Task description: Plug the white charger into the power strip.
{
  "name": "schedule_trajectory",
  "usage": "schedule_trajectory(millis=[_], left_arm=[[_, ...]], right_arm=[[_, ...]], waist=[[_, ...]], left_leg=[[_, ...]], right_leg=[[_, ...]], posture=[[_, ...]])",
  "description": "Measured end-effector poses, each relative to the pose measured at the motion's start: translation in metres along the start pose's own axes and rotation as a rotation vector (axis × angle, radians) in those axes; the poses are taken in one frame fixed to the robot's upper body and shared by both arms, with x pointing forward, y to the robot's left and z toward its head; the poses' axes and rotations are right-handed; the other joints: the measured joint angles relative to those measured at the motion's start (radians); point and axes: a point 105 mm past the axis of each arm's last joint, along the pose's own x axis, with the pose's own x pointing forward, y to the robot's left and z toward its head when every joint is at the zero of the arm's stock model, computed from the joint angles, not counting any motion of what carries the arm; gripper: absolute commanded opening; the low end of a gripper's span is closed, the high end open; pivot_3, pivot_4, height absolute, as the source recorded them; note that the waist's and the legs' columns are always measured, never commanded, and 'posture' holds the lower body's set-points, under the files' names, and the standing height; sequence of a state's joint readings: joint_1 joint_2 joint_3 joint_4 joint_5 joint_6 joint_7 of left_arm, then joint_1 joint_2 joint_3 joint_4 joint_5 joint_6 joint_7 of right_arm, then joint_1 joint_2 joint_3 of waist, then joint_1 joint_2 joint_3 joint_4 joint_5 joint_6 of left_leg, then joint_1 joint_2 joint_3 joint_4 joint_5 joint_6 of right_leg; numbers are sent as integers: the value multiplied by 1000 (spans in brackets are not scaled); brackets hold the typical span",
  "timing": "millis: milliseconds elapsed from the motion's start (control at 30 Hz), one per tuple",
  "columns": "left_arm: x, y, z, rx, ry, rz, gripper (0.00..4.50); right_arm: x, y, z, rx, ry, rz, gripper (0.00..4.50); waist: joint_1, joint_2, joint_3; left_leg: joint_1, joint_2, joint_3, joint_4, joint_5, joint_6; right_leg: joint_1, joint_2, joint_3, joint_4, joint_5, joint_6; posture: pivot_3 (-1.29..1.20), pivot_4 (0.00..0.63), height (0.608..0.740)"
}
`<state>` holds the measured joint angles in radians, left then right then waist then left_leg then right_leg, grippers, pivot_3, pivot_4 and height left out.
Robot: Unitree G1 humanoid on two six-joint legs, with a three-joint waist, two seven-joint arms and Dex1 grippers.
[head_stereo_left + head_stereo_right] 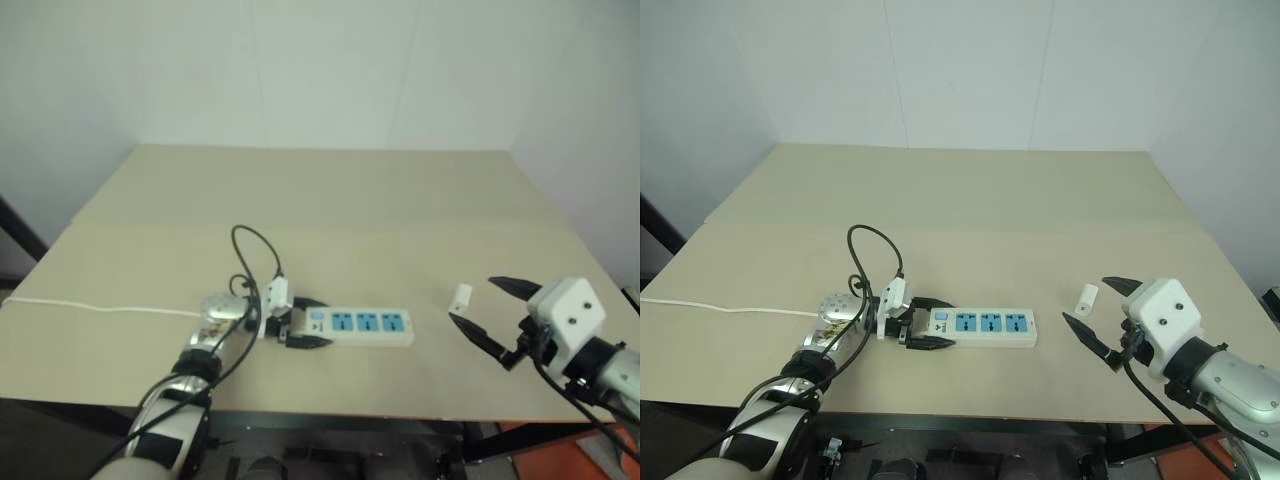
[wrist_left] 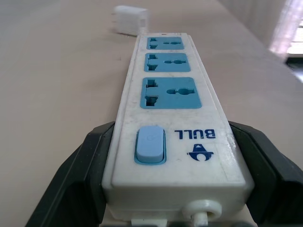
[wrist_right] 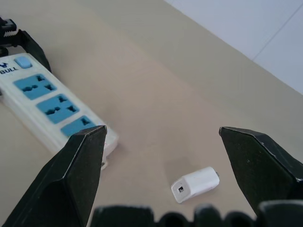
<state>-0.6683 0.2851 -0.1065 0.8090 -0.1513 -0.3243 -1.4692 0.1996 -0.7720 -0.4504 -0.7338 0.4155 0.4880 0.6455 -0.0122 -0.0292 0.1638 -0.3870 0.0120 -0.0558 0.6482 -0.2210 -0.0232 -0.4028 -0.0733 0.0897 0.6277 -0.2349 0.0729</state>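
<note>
The power strip [image 1: 366,326] lies flat on the tan table near its front edge, with three blue socket faces up and its switch end toward my left arm. My left gripper [image 1: 308,323] is shut on that switch end, and one black finger [image 2: 78,177] presses each long side. The white charger [image 1: 461,297] lies on its side on the table, to the right of the strip and apart from it. My right gripper [image 3: 161,134] is open and hovers near the charger [image 3: 195,184], which shows between its spread fingers, untouched.
The strip's thin white cord [image 1: 100,308] runs left across the table [image 1: 320,200] to its edge. The table's front edge is close behind both grippers. A white wall stands at the back.
</note>
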Motion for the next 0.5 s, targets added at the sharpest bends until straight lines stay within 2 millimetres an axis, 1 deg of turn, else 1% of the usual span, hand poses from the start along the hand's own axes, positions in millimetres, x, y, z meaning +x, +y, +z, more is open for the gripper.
schedule_trajectory(millis=[200, 333, 433, 500], left_arm=[[4, -3, -1, 8, 2, -15, 3283], [6, -4, -1, 24, 10, -17, 3283], [8, -3, -1, 34, 13, -17, 3283], [10, -3, 0, 35, 9, -16, 3283]], right_arm=[[3, -2, 3, -51, -2, 66, 4500], [5, -5, 1, -117, 24, 127, 4500], [3, -6, -1, -248, 71, 241, 4500], [4, -11, 0, -380, 100, 336, 4500]], waist=[[1, 0, 0], [2, 0, 0], [2, 0, 0], [0, 0, 0]], left_leg=[[0, 0, 0, 0, 0, 0], [0, 0, 0, 1, 0, 0], [0, 0, 0, 1, 0, 0], [0, 0, 0, 1, 0, 0]], right_leg=[[0, 0, 0, 0, 0, 0], [0, 0, 0, 0, 0, 0], [1, 0, 0, -1, 0, 1], [1, 0, 0, -1, 0, 1]], posture=[[0, 150, 740], [0, 150, 740], [0, 150, 740], [0, 150, 740]])
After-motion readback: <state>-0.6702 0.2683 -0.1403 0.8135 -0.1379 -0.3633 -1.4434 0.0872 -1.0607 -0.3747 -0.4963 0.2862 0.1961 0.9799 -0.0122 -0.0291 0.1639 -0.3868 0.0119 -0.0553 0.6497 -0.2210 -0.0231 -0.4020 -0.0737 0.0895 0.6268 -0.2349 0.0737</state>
